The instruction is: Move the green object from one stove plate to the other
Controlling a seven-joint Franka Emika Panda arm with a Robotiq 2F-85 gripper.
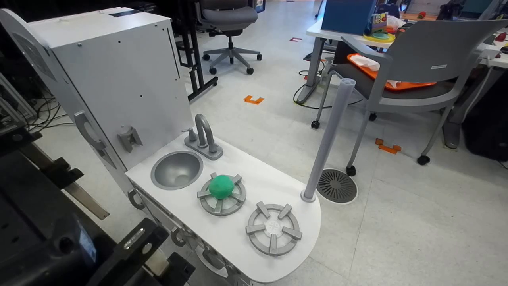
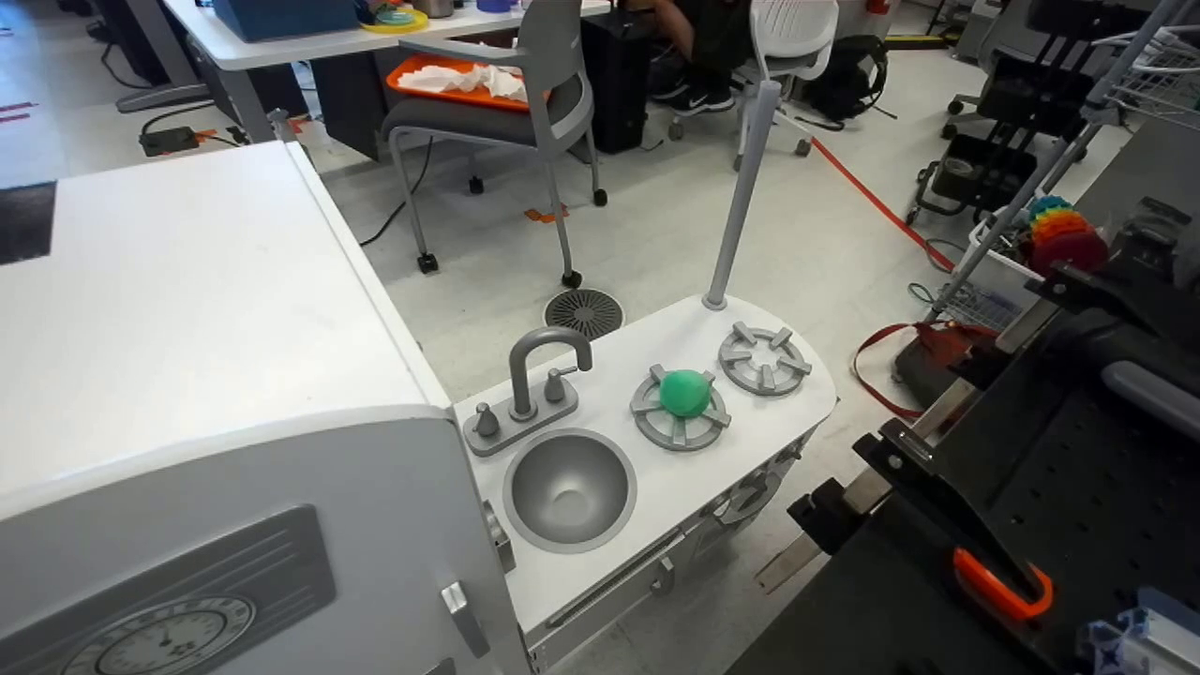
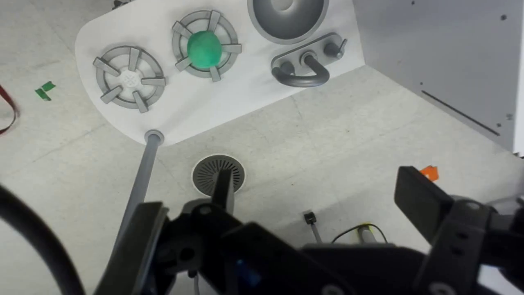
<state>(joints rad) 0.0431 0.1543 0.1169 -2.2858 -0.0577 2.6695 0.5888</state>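
The green object point(image 1: 221, 186) rests on top of the stove plate nearer the sink point(image 1: 218, 206). It shows there in both exterior views, including this one point(image 2: 684, 393), and in the wrist view point(image 3: 204, 49). The other stove plate point(image 1: 257, 229), nearer the counter's rounded end, has nothing on it; it also shows in the wrist view point(image 3: 153, 81). My gripper point(image 3: 322, 191) is open and empty in the wrist view, its fingers wide apart with the floor behind them. The green object lies beyond the fingers, apart from them. The gripper does not show in either exterior view.
The white counter point(image 1: 226, 238) holds a grey sink bowl point(image 1: 177, 171) and a raised faucet point(image 1: 204, 135). A tall grey pole point(image 1: 329, 139) stands at the counter's back edge near the rounded end. A tall white cabinet point(image 1: 127, 87) rises beside the sink.
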